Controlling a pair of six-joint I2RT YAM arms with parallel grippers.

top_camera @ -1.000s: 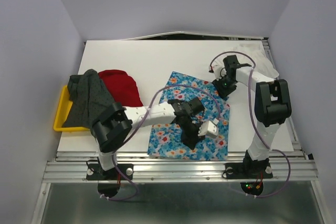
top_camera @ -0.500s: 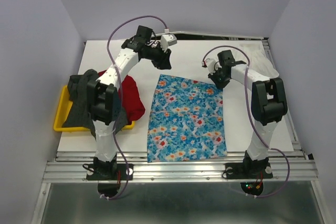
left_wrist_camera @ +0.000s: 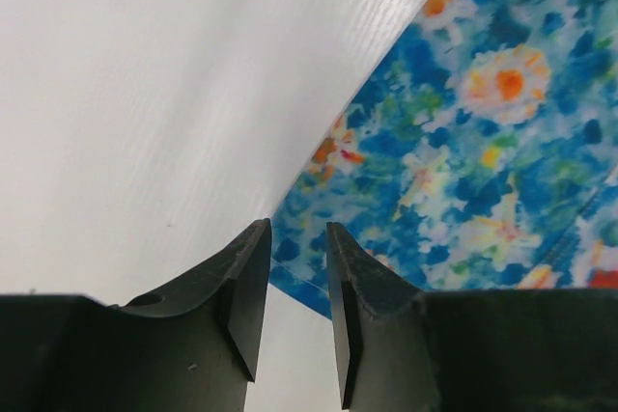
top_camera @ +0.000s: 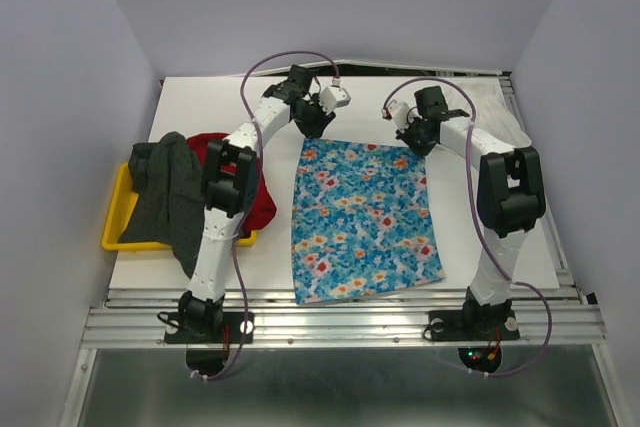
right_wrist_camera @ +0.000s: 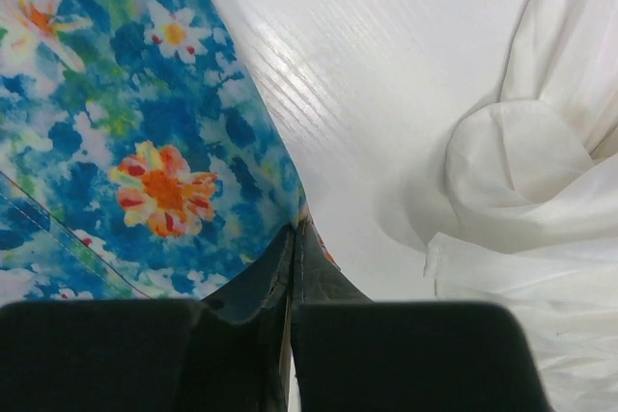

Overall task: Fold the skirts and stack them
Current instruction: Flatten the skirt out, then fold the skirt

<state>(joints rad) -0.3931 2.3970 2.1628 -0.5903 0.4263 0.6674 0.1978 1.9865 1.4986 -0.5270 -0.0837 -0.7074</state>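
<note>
I count four skirts: one blue flowered skirt (top_camera: 365, 217) spread on the tabletop (top_camera: 230, 97) under both claws, one white skirt (top_camera: 500, 119) right of my right claw (top_camera: 415, 142), and one red skirt (top_camera: 262, 199) and one grey skirt (top_camera: 170, 197) left of my left claw (top_camera: 315, 125). The right claw is clenched on one far corner of the blue flowered skirt, while the left claw hangs released over the other corner.

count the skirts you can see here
4: floral skirt spread flat mid-table, red skirt left of it, grey skirt draped over the yellow tray, white skirt bunched at far right. Others may be hidden underneath.

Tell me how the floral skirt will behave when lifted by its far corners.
Probably floppy: the floral skirt lies thin and flat, so it should sag between grip points. Likely light: the right gripper seems to pinch only its corner. Pushed, it would probably wrinkle, not slide whole.
</note>
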